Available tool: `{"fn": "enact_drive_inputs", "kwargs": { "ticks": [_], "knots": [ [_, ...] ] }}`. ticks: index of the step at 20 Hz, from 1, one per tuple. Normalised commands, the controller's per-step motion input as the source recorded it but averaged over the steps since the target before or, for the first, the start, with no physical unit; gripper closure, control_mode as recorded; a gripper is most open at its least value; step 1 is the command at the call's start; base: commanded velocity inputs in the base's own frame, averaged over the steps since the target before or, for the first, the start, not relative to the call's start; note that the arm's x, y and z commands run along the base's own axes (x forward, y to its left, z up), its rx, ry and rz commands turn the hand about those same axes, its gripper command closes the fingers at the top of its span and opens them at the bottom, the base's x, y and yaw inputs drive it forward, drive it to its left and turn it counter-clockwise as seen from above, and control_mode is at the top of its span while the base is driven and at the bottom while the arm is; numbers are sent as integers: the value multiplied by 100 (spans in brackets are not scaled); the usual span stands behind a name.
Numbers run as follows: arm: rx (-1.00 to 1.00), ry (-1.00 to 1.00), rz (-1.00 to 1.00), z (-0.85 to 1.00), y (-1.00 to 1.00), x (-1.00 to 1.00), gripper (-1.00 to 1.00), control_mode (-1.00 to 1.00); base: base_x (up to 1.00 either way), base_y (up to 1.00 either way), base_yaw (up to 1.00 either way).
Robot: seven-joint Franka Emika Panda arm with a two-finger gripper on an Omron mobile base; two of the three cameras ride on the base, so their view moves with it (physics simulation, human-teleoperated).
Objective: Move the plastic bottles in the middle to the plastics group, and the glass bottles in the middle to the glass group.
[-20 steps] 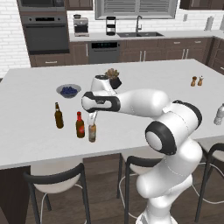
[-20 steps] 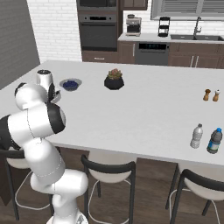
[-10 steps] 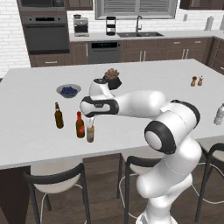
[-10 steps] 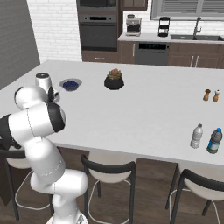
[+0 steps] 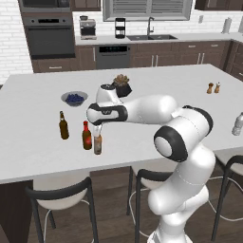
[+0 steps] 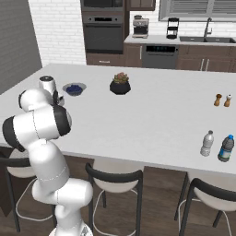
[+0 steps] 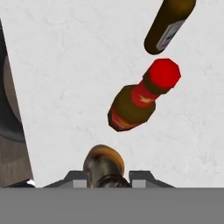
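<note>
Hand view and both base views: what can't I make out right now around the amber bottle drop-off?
- Gripper: fingertips cut off by the hand view's bottom edge.
- Amber bottle: in the left base view the hand covers its neck; whether its base touches the counter is unclear.
- Glass group: in the right base view, hidden behind the arm.

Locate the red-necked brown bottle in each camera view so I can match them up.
Left base view: red-necked brown bottle stands left of centre on the island, beside the amber bottle under the gripper.
Right base view: I cannot make it out.
Hand view: upper centre, above the amber bottle.
Shared landmark: the amber bottle.
</note>
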Motion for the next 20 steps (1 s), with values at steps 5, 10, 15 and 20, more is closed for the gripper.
{"fn": "enact_drive_inputs", "kwargs": {
  "ticks": [5,10,15,20],
  "knots": [
    [0,2,0,-25,5,3,-100,-100,0,0,0],
    [0,4,0,-6,0,-2,-100,-100,0,0,0],
    [0,0,0,0,0,-8,-100,-100,0,0,0],
    [0,0,0,13,0,-16,-100,-100,0,0,0]
  ]
}}
